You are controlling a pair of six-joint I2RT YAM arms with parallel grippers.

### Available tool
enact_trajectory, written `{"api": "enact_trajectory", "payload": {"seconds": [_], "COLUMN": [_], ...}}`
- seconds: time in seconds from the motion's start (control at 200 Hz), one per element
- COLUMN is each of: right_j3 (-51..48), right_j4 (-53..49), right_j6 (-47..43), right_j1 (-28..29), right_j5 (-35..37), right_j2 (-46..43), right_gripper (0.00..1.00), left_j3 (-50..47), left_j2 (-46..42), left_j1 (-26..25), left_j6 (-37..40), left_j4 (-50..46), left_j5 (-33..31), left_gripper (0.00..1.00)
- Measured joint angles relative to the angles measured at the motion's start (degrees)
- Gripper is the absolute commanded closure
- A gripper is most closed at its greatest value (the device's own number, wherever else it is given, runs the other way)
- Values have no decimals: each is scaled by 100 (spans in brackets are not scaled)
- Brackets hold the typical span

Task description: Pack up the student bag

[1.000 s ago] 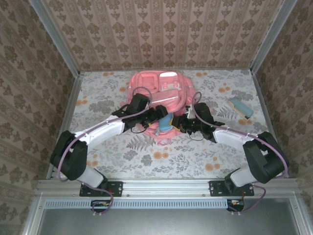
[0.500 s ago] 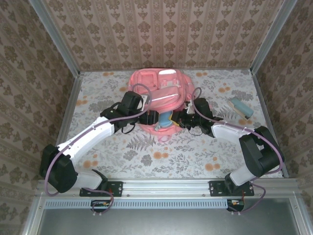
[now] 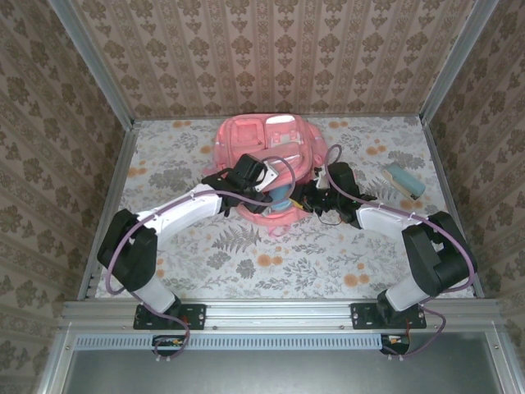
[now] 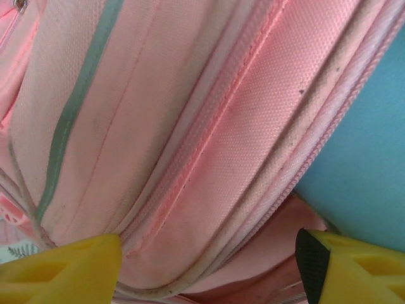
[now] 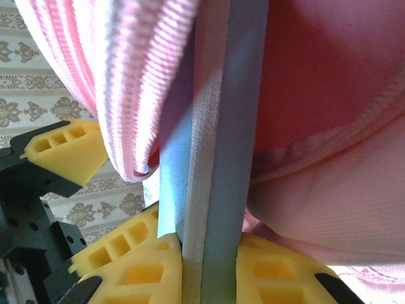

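One student bag [image 3: 246, 135] between left claw [image 3: 273, 195], right claw [image 3: 309, 199]

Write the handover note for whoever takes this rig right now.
Left gripper: open, jaws wide over the student bag's zip seam, closed on nothing.
Right gripper: shut on the edge of a blue item in the bag's opening.
The bag lies at the far middle of the table.
Done: a blue item appears partly inside the bag's near opening.
Left: seat it fully, then probably pack the teal item lying on the table's right side.
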Motion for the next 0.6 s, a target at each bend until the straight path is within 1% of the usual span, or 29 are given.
{"api": "enact_trajectory", "payload": {"seconds": [0.085,0.19,0.255,0.365,0.435,0.53,0.6], "right_j3": [0,0,0,0,0,0,0], "right_j4": [-2,2,0,-7,-7,-9,-28], "right_j6": [2,4,17,22,22,20,20], "right_j1": [-63,-136,-162,-184,-192,-201,-201], "right_j5": [20,42,61,83,92,109,129], "right_j2": [-4,-26,-50,-81,-94,-107,-114], "right_gripper": [86,86,86,86,86,86,86], "left_j3": [22,31,33,33,33,33,33], "left_j2": [90,238,328,431,435,435,424], "left_j1": [39,76,76,81,96,116,120], "left_j6": [203,417,529,688,761,872,942], "left_j4": [107,330,463,719,909,1200,1333], "left_j5": [-31,-116,-208,-402,-542,-682,-743], "left_gripper": [17,17,20,31,35,34,30]}}
